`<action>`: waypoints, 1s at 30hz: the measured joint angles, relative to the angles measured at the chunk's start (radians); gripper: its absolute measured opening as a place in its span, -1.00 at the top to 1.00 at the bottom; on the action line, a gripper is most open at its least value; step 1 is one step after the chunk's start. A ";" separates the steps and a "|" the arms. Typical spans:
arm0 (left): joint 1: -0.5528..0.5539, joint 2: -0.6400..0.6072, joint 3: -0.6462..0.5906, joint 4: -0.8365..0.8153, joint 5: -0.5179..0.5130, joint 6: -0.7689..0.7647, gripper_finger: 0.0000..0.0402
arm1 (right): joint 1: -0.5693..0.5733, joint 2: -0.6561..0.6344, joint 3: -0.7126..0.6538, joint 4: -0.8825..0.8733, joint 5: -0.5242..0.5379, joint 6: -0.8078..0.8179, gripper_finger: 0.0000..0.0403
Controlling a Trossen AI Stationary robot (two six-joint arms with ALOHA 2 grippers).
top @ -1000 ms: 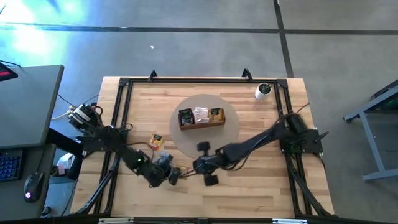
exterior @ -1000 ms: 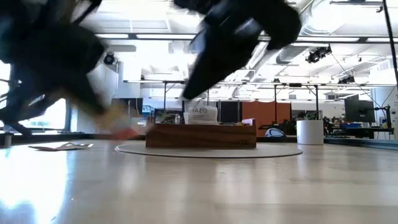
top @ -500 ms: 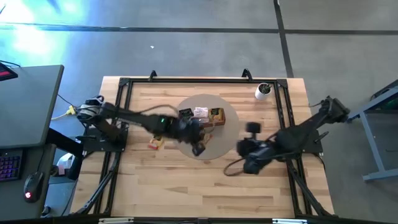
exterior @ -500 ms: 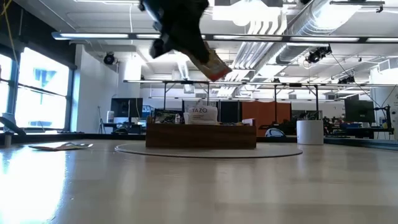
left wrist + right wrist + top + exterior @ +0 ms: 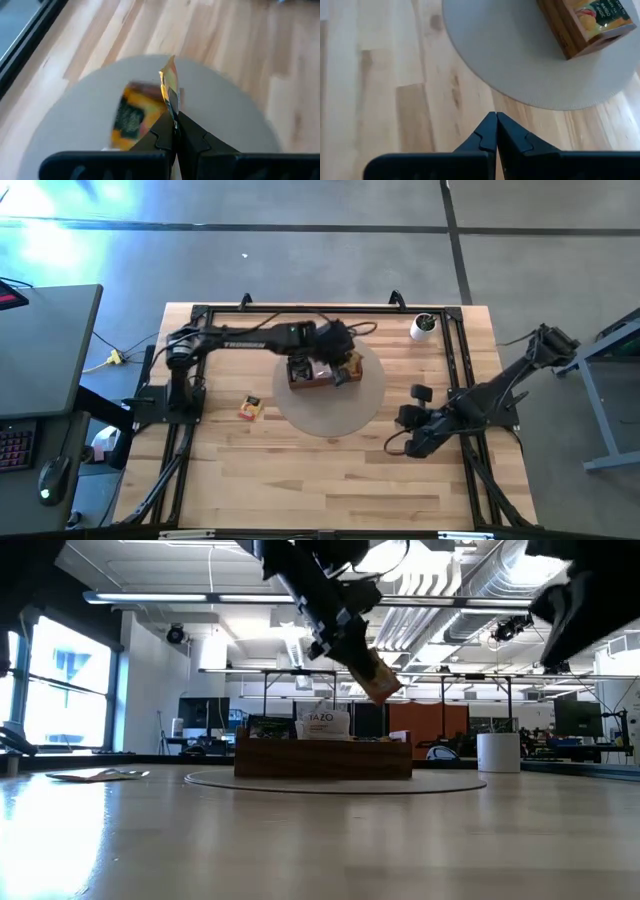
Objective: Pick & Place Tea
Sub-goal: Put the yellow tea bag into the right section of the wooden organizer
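Observation:
My left gripper (image 5: 343, 368) hangs over the right end of the brown wooden tray (image 5: 325, 380) and is shut on a yellow-orange tea sachet (image 5: 378, 678), which shows edge-on in the left wrist view (image 5: 170, 92). The tray stands on a round grey mat (image 5: 335, 415) and holds more sachets (image 5: 322, 364) upright in its compartments. One more yellow-orange sachet (image 5: 249, 408) lies flat on the table left of the mat. My right gripper (image 5: 415, 432) is shut and empty, low over the bare wood right of the mat (image 5: 496, 117). My left gripper pinches the sachet by one edge (image 5: 173, 119) between its two fingertips (image 5: 192, 135), coming from above and slanting down. The sachet is lifted clear, sticks out beyond the fingers and tilts toward the tray (image 5: 323, 757) below it.
A small white cup (image 5: 424, 326) stands near the table's far right corner. A black metal frame (image 5: 300, 310) runs along the table's edges. Open wood lies on the near half of the table (image 5: 320, 480).
My left gripper has carried the sachet from near the table's near edge up and toward the far edge, ending over the tray. My right gripper has drawn away from the left one, toward the table's right edge.

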 joint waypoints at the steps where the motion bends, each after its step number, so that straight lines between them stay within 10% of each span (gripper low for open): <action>1: 0.013 0.015 0.018 -0.028 0.005 0.018 0.98 | -0.014 -0.017 -0.030 0.025 -0.021 -0.038 0.99; 13: 0.065 0.165 0.125 -0.173 0.036 0.121 0.98 | -0.075 -0.170 -0.235 0.155 -0.303 -0.112 0.96; 30: 0.065 0.197 0.126 -0.173 0.023 0.088 0.73 | -0.075 -0.189 -0.254 0.239 -0.321 -0.117 0.95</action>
